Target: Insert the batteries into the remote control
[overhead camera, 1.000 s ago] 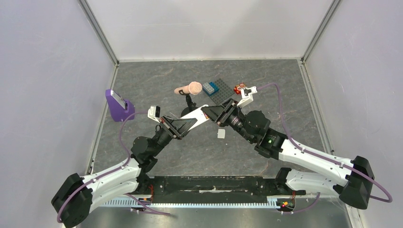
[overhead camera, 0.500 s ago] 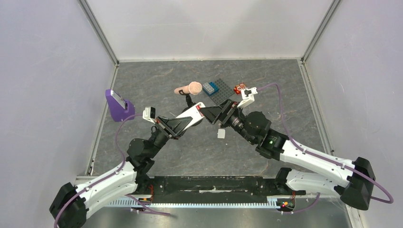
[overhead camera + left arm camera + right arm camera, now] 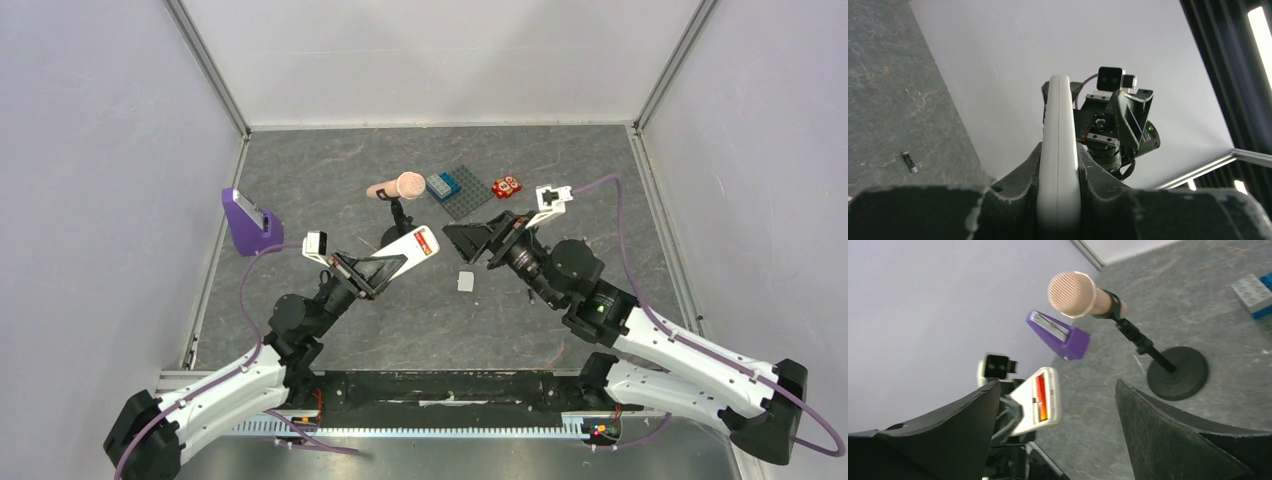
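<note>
My left gripper is shut on the white remote control and holds it off the table, back side up. A red-orange battery lies in its open compartment, and shows in the right wrist view inside the remote. In the left wrist view the remote stands edge-on between my fingers. A small black battery lies on the table there. My right gripper is open and empty, to the right of the remote, apart from it.
A small white square cover piece lies on the table below the remote. A pink microphone on a black stand, a grey baseplate with a blue brick, a red dotted block and a purple wedge stand further back.
My right gripper has drawn back to the right, away from the remote's end. The left gripper with the remote has dropped slightly toward me. The red-orange battery now shows in the compartment.
</note>
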Controlling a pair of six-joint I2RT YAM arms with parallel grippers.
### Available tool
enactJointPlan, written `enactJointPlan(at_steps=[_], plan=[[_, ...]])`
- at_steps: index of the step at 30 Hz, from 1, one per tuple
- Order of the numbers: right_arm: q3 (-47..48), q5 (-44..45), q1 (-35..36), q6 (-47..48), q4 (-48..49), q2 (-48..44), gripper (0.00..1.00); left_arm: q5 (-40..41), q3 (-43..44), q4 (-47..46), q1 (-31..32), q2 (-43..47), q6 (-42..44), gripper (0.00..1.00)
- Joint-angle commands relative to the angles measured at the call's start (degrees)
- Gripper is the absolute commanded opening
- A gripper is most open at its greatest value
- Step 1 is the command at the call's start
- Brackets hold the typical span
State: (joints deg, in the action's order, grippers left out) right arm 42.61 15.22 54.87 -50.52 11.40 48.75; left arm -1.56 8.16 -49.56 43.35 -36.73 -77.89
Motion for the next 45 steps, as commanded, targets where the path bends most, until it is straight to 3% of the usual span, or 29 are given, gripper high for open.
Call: enactJointPlan(at_steps=[1, 5, 12, 20, 26, 32, 38, 45], plan=[[3.0, -4.0, -0.9, 6.5, -5.9, 2.9, 0.87, -3.7, 1.2, -0.3, -0.2, 0.6, 7.0, 0.02], [3.0, -8.3, -1.8, 6.8, -5.7, 4.9, 0.83, -6.7, 2.6, 0.2, -0.3, 0.3, 8.6, 0.02], [2.2, -13.2, -2.9, 6.0, -2.5, 5.7, 0.67, -8.7, 3.2, 0.4, -0.2, -0.4, 9.5, 0.02], [1.3, -17.3, -3.7, 4.8, -0.2, 6.5, 0.63, -9.0, 3.4, 0.2, -0.3, -0.6, 9.4, 0.02], [1.5, -19.0, -4.1, 4.3, -0.4, 7.7, 0.43, -9.0, 3.6, 0.1, -0.2, -0.7, 9.4, 0.02], [1.2, -20.1, -4.3, 4.3, -0.5, 8.1, 0.35, -9.0, 3.5, -0.3, -0.2, -0.8, 9.2, 0.02], [0.9, -20.4, -4.5, 4.0, -0.4, 8.4, 0.19, -8.9, 3.6, -0.7, -0.3, -0.8, 9.0, 0.02], [1.0, -20.7, -4.5, 4.2, -0.3, 8.7, 0.14, -8.9, 3.6, -0.9, -0.3, -0.9, 8.9, 0.02]])
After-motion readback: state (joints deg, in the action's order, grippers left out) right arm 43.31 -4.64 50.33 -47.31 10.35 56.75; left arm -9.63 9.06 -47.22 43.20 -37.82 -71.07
